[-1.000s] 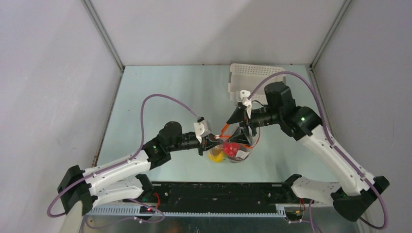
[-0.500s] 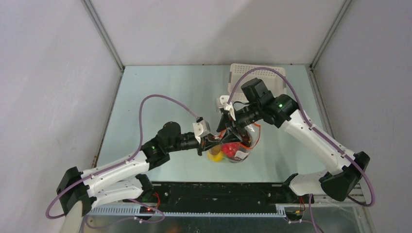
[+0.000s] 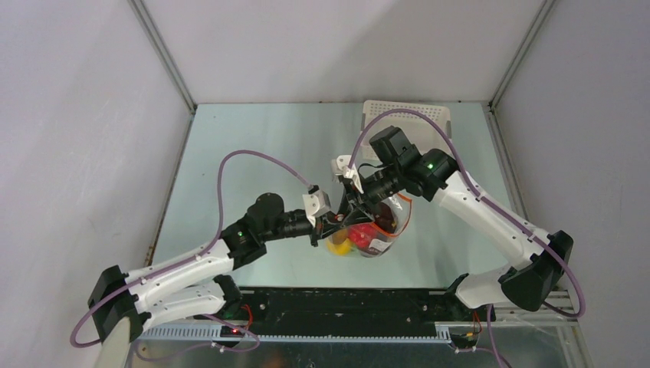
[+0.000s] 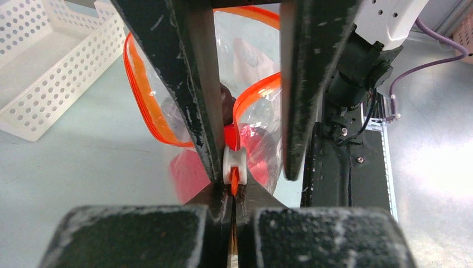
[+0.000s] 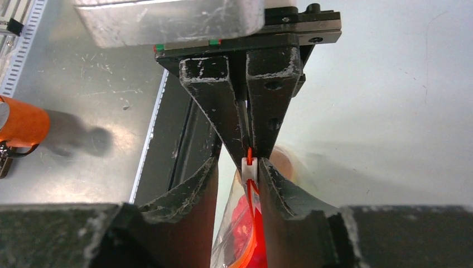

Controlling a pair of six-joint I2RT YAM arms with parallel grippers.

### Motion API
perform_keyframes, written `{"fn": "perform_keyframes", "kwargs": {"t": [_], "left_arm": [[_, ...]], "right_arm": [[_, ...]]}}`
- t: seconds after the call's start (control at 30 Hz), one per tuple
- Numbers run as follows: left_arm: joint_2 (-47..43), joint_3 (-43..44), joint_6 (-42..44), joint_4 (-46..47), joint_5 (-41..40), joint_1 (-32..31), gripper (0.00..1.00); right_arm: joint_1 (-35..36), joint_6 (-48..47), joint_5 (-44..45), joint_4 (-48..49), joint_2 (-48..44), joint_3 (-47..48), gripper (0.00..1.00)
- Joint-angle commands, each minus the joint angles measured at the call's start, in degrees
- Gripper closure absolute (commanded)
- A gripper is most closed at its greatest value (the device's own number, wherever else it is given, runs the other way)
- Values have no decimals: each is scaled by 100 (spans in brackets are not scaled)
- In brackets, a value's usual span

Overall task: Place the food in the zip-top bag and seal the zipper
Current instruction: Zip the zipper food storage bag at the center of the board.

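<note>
A: left gripper state?
B: clamped on zipper end, anchoring it. right gripper straddles the slider tab, not yet pinched.
A: zip-top bag?
B: near the white basket, arm-base side, toy fruits inside.

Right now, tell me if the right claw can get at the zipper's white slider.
Probably yes: the slider sits between the right claw's open fingers, nothing in between; the left claw pinches the zipper behind it.

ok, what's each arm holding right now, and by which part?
Left fingers pinch the zipper at its end, right beside the slider. Right fingers straddle the slider but aren't clamped on it yet; they hold nothing.
</note>
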Motion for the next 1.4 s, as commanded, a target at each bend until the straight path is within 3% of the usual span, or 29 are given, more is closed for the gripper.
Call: {"fn": "perform_keyframes", "kwargs": {"t": [0.0,0.2,0.3,0.53,0.63,0.77,1.37], "left_arm": [[-136,231,40,157,-66,-9,100],[-207,218,43,194,-62,-10,100],[-279,166,-78,246,-23,-7,100],[-718,-299,-473,840,-419,-12,100],[-898,-446,-619,1029,-916,-9,100],[-1103,-662,-720,1329,-957,-15,100],[-1682,-917,-580,862,-1476,-8,100]], "right_arm": [[69,56,-62,161,-2,247,66],[77,40,-46,98,40,238,76],[79,-43,-40,-8,64,253,89],[80,-135,324,-271,61,258,100],[80,-144,349,-380,49,241,100],[80,-123,488,-399,64,197,100],[-381,-225,1081,-578,-216,204,100]]}}
